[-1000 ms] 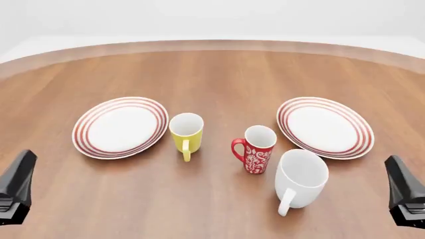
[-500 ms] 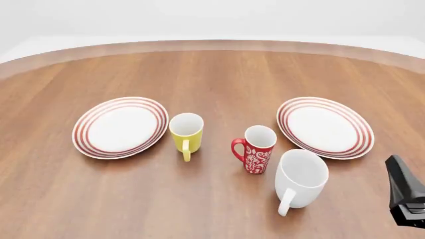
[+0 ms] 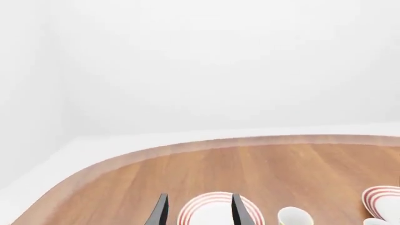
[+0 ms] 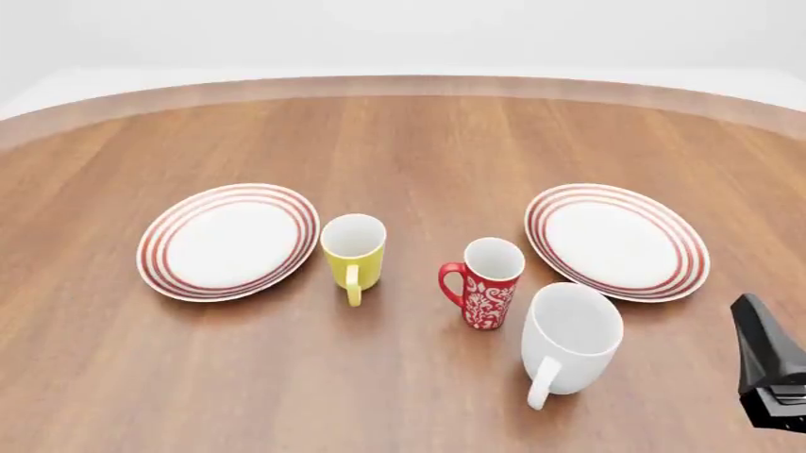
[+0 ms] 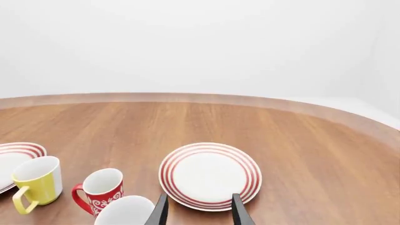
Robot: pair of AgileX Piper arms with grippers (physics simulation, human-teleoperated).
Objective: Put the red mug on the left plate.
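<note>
Red mug (image 4: 486,282) upright, long axis vertical, handle pointing left – stands mid-table between yellow mug (image 4: 353,255) and white mug (image 4: 568,342), well apart from left plate (image 4: 161,237). Right gripper (image 5: 198,212) empty, fingers parted. Left gripper (image 3: 198,213) parted too, empty – visible only in its wrist view, outside front view.

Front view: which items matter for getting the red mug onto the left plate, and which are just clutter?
Part of the job:
- red mug, standing upright mid-table
- left plate, nothing on it

Just lying about:
- yellow mug, between the left plate and the red mug
- white mug, close beside the red mug
- right plate
</note>
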